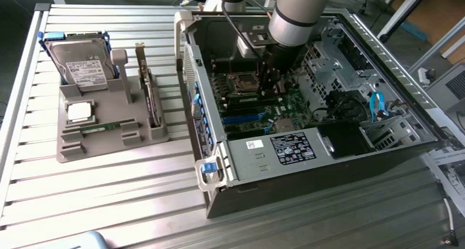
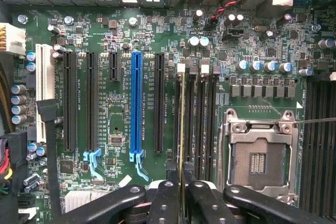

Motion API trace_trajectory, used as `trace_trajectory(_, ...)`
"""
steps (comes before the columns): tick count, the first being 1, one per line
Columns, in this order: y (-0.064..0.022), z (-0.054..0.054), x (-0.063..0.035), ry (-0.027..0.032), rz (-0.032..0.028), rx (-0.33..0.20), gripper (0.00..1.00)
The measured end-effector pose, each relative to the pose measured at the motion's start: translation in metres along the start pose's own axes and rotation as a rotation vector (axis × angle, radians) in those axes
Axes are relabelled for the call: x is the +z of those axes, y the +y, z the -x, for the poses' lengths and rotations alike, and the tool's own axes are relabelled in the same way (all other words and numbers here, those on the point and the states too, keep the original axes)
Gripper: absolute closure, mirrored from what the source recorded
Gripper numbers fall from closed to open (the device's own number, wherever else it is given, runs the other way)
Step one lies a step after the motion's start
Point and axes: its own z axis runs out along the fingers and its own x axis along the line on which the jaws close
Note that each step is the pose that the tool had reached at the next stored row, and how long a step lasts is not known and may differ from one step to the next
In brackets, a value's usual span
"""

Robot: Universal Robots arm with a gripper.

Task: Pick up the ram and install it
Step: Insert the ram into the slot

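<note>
The ram [image 2: 182,124] shows edge-on as a thin yellow-green strip standing along the leftmost of the black memory slots [image 2: 200,124], beside the empty processor socket [image 2: 258,157]. My gripper [image 2: 182,195] is shut on its near end, one black finger [image 2: 167,203] on each side. In the exterior view the gripper [image 1: 270,90] reaches down into the open computer case [image 1: 305,145], just over the motherboard [image 1: 291,104].
On the exterior view's left, a grey holder [image 1: 109,137] carries a hard drive [image 1: 81,61], a silver processor [image 1: 80,111], an upright expansion card [image 1: 149,93] and a thin green strip [image 1: 102,127] in the slot behind its empty front one. Case walls, drive cages and cables surround the gripper.
</note>
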Motion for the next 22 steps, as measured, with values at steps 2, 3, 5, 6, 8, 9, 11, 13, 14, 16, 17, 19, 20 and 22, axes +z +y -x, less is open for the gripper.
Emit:
trace_trajectory(2, -0.0029, -0.0001, 0.0002, 0.0001, 0.0048, 0.000, 0.87)
trace_trajectory(3, -0.0039, -0.0001, 0.0002, 0.0001, 0.0064, 0.000, 0.87)
trace_trajectory(5, -0.0046, -0.0002, 0.0002, 0.0001, 0.0074, 0.000, 0.87)
trace_trajectory(6, -0.0046, -0.0002, 0.0003, -0.0001, 0.0073, 0.000, 0.87)
trace_trajectory(8, -0.0046, -0.0007, 0.0004, -0.0001, 0.0073, 0.000, 0.87)
trace_trajectory(9, -0.0045, -0.0011, 0.0003, 0.0000, 0.0074, 0.000, 0.87)
trace_trajectory(11, -0.0046, -0.0011, 0.0003, 0.0000, 0.0073, 0.000, 0.87)
trace_trajectory(13, -0.0046, -0.0012, 0.0004, 0.0003, 0.0075, 0.000, 0.87)
trace_trajectory(14, -0.0046, -0.0012, 0.0005, 0.0004, 0.0074, 0.000, 0.87)
trace_trajectory(16, -0.0046, -0.0012, 0.0009, 0.0003, 0.0074, 0.000, 0.87)
trace_trajectory(17, -0.0046, -0.0011, 0.0011, 0.0004, 0.0074, 0.000, 0.87)
trace_trajectory(19, -0.0043, -0.0012, 0.0016, 0.0006, 0.0074, 0.000, 0.87)
trace_trajectory(20, -0.0041, -0.0012, 0.0018, 0.0009, 0.0074, 0.000, 0.87)
trace_trajectory(22, -0.0039, -0.0012, 0.0023, 0.0009, 0.0074, 0.000, 0.87)
